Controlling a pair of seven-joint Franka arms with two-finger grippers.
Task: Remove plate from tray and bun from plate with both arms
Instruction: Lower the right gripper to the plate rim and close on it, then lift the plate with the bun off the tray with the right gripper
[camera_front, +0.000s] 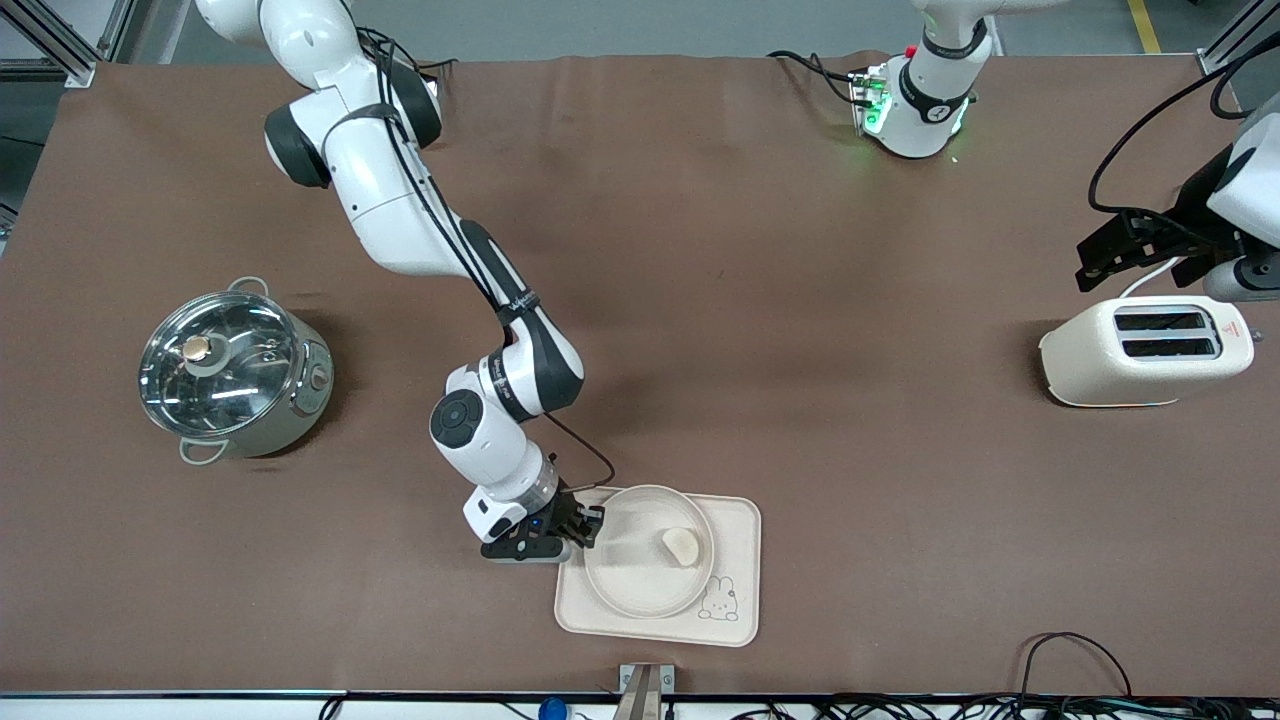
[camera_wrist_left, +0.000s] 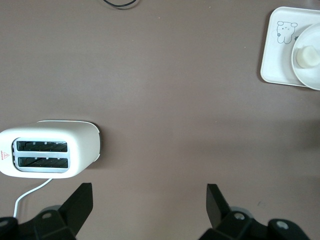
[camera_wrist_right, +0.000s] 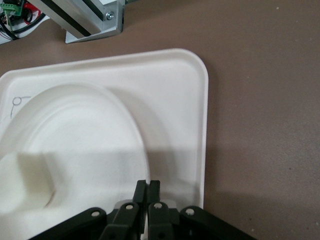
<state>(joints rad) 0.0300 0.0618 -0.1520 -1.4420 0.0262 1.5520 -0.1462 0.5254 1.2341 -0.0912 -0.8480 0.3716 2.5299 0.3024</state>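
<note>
The round cream plate (camera_front: 612, 585) lies on the rectangular rabbit tray (camera_front: 738, 527), close to the front camera. The small pale bun (camera_front: 681, 545) lies in the plate, on the side toward the left arm's end. My right gripper (camera_front: 578, 527) is at the plate's rim on the side toward the right arm's end. In the right wrist view its fingers (camera_wrist_right: 141, 192) are closed on the plate's rim (camera_wrist_right: 90, 145), with the tray (camera_wrist_right: 175, 110) under it. My left gripper (camera_front: 1100, 262) is open and empty, up over the table beside the toaster; it also shows in the left wrist view (camera_wrist_left: 148, 200).
A white toaster (camera_front: 1145, 350) stands at the left arm's end, with its cord beside it. A steel pot with a glass lid (camera_front: 235, 370) stands at the right arm's end. A metal bracket (camera_front: 645, 690) sits at the table edge, nearer to the camera than the tray.
</note>
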